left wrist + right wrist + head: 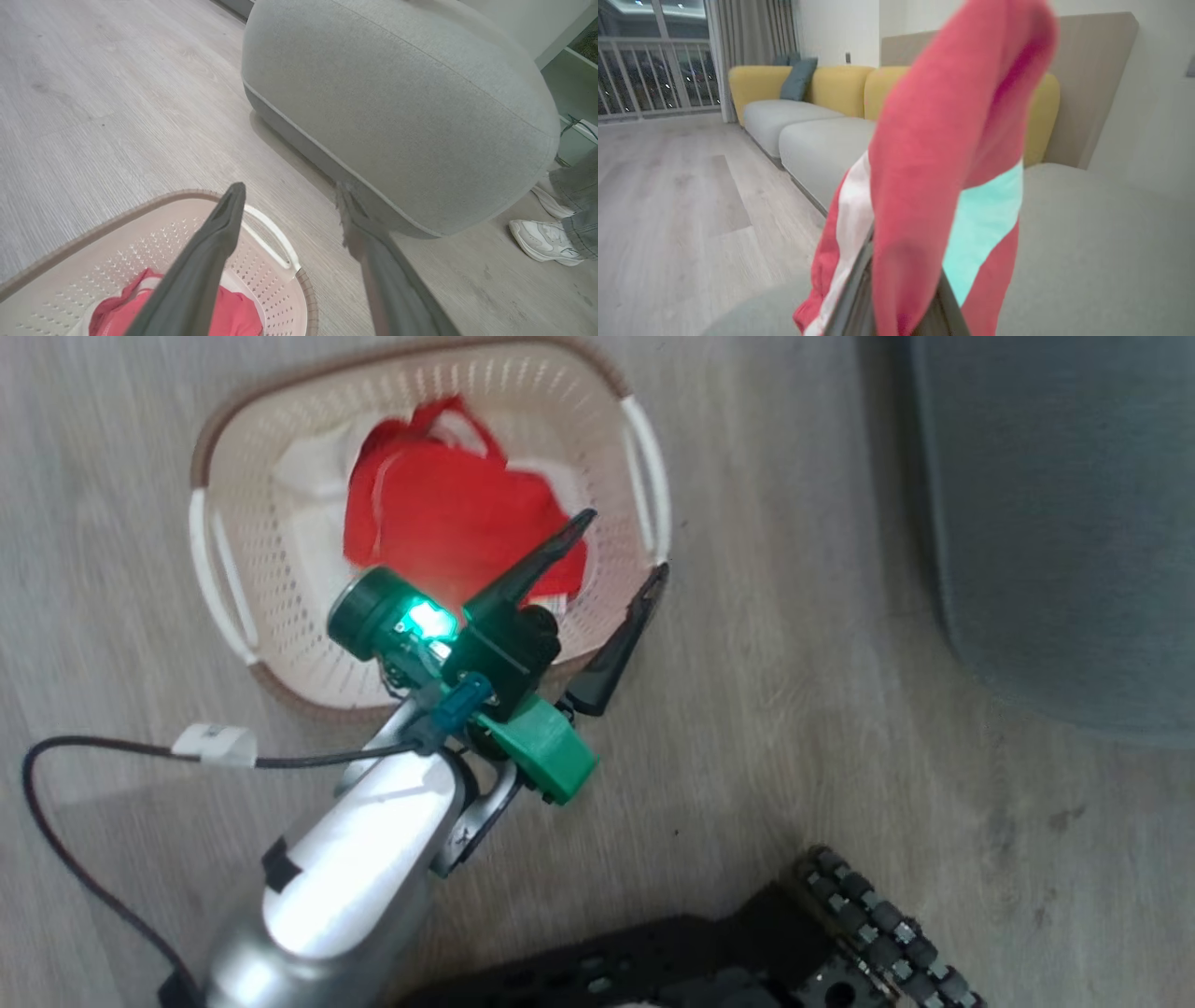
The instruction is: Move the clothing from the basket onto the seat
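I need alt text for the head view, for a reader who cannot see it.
The open left gripper hangs above the edge of a cream basket on the floor, with red clothing lying inside. A grey seat stands at the right.

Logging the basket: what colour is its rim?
The basket rim is brown; the head view shows it best.

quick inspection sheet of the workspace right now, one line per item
surface: pale wood-look floor; the basket stands on it
job's things: basket holds a red garment; a second red garment with a white stripe hangs from the right tool, the grey seat close behind it
clutter: nothing seen
tools: left tool open, above the basket's rim; right tool shut on the second red garment
cables: black cable with a white tag, running to the left arm
surroundings: person's white shoes beside the seat; yellow-backed sofa farther off
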You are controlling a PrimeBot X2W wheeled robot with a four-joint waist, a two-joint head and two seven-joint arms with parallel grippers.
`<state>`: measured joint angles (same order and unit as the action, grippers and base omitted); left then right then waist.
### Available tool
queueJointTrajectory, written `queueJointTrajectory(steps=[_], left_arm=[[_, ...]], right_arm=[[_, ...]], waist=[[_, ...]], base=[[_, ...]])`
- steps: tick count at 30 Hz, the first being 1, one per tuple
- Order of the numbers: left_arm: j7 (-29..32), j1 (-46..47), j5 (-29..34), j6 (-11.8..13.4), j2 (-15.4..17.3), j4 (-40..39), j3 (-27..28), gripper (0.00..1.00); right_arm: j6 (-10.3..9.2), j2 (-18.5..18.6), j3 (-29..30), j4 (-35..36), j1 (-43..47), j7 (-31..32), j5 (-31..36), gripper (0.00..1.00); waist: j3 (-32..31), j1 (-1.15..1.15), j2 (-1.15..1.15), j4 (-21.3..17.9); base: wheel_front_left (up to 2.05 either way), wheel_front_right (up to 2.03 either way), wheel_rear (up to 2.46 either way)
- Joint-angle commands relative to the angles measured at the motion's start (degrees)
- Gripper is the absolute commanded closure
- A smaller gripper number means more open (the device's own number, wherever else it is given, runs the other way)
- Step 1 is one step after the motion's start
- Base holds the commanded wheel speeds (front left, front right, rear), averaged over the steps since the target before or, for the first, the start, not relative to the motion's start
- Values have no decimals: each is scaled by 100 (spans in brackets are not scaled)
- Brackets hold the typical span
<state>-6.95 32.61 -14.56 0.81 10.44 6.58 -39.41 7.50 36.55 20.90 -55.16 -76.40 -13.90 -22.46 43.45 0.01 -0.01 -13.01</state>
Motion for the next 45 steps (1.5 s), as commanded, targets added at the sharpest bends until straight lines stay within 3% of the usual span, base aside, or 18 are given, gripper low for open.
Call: queueJointTrajectory(steps=[1, 6, 7, 9, 10, 15, 23, 29, 34, 45], left_arm=[[52, -153, 24, 74, 130, -280, 123, 0], [169, -283, 26, 155, 323, -475, 169, 0], [188, -286, 34, 177, 364, -522, 190, 0], [218, -310, 22, 209, 419, -575, 225, 0], [233, -323, 7, 226, 435, -598, 243, 0], [224, -324, -49, 266, 502, -653, 333, 0], [-49, -271, -406, 95, 240, -164, 337, 0], [-416, -450, -804, 24, 52, 464, 502, 0], [-660, -664, -1016, 29, -38, 878, 688, 0], [-802, -1478, -1018, 180, -68, 1265, 1682, 0]], right_arm=[[-1, -25, 194, -148, 78, -73, 199, 100], [-1, -732, 631, -326, 303, -106, 403, 100], [-1, -837, 740, -299, 338, -107, 450, 90], [-1, -998, 867, -316, 435, -107, 587, 36], [-1, -1037, 900, -333, 491, -108, 679, 0], [-1, -1191, 731, -473, 582, -108, 864, 0], [-1, -1219, -442, -26, 1395, -109, 649, 0], [-1, -1191, -1298, 885, 2695, -109, 109, 0], [-1, -1248, -1497, 1915, 3952, -109, -91, 0], [-1, -2131, -1705, 3804, 6186, -109, 843, 0]], waist=[[439, -1, 1, 262], [695, -1, 1, 175], [713, -1, 1, 139], [677, -1, 1, 88], [646, -1, 1, 62], [443, -1, 1, -90], [-563, -1, 1, -213], [-1492, -1, 1, -218], [-2162, -1, 1, -21], [-3339, -1, 1, 638]], base=[[0, 0, 0], [0, 0, 0], [0, 0, 0], [0, 0, 0], [0, 0, 0], [0, 0, 0], [0, 0, 0], [0, 0, 0], [0, 0, 0], [0, 0, 0]])
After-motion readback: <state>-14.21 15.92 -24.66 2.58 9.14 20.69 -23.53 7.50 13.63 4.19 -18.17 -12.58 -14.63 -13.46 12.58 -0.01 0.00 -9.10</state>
